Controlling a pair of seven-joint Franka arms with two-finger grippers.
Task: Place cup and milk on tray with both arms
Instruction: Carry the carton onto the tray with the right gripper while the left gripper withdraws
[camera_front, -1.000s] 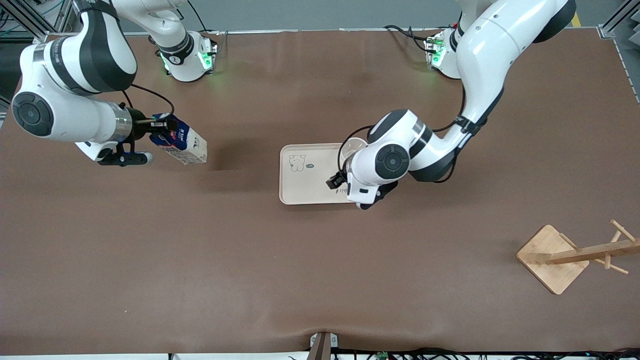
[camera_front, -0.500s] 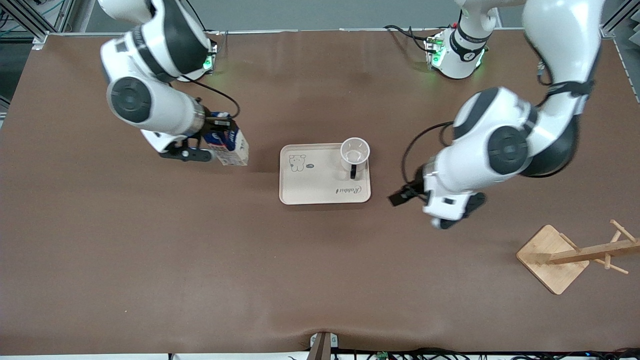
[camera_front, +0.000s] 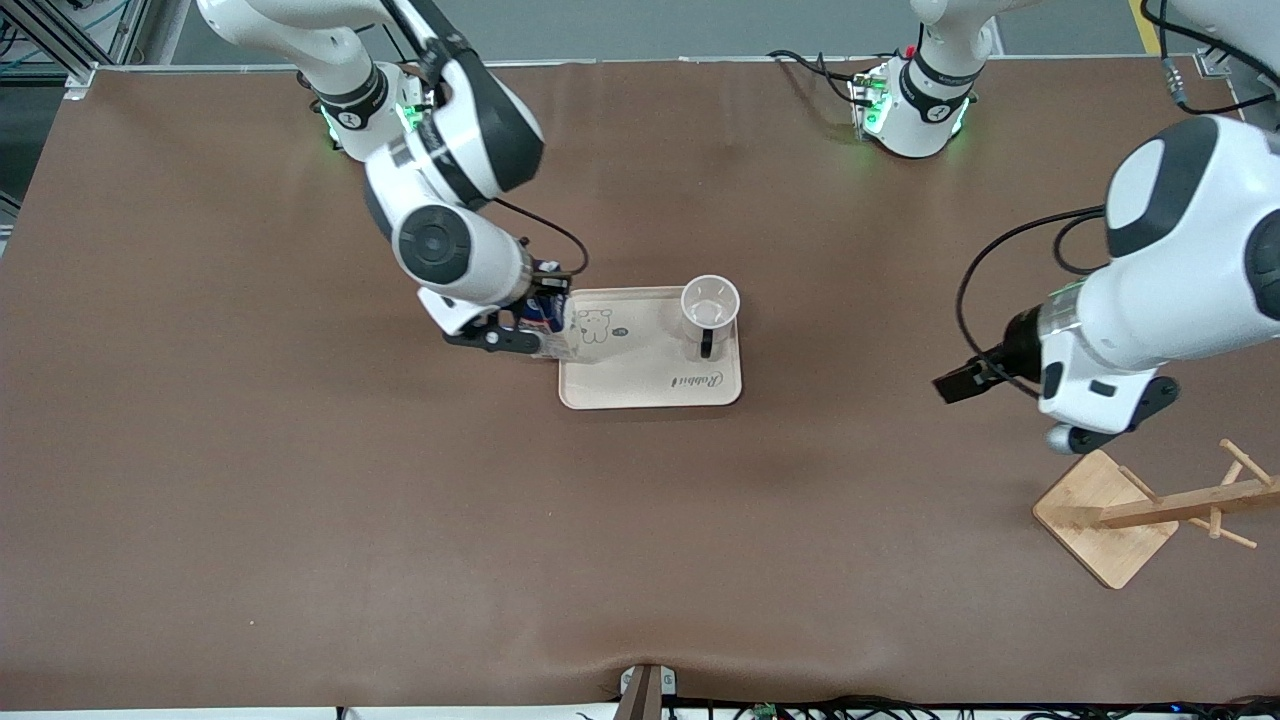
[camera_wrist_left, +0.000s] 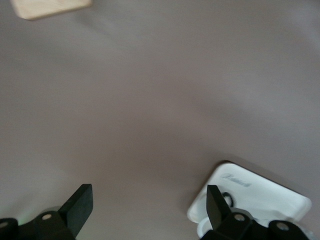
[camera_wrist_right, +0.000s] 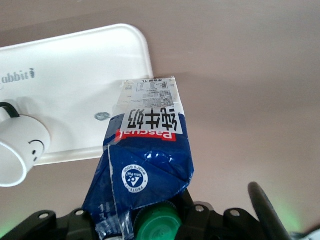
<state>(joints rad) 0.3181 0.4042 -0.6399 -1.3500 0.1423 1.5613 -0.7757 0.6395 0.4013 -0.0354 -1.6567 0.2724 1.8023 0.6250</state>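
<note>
At the centre of the front view we see the tray (camera_front: 650, 375) with the cup (camera_front: 710, 312) standing at its upper right, and the right gripper (camera_front: 540, 318), fingers pinching the milk (camera_front: 548, 322) by its top beside the cap, hangs over the tray's edge toward the right arm's end. We judge the carton light but soft-walled and crumpling there, so squeeze gently. The left gripper (camera_wrist_left: 145, 212) is drawing away, fingers spread, at the frame's right over bare table near the wooden rack (camera_front: 1135, 515).

Matt brown table (camera_front: 300, 500) cover, faintly creased. Smooth cream plastic-looking tray (camera_front: 640, 385), printed. On it, the glossy white cup (camera_front: 710, 303). At the tray's edge, the milk (camera_wrist_right: 147, 150) shows shiny, crumpled coated paper. Bare pale wood on the rack (camera_front: 1110, 520).
</note>
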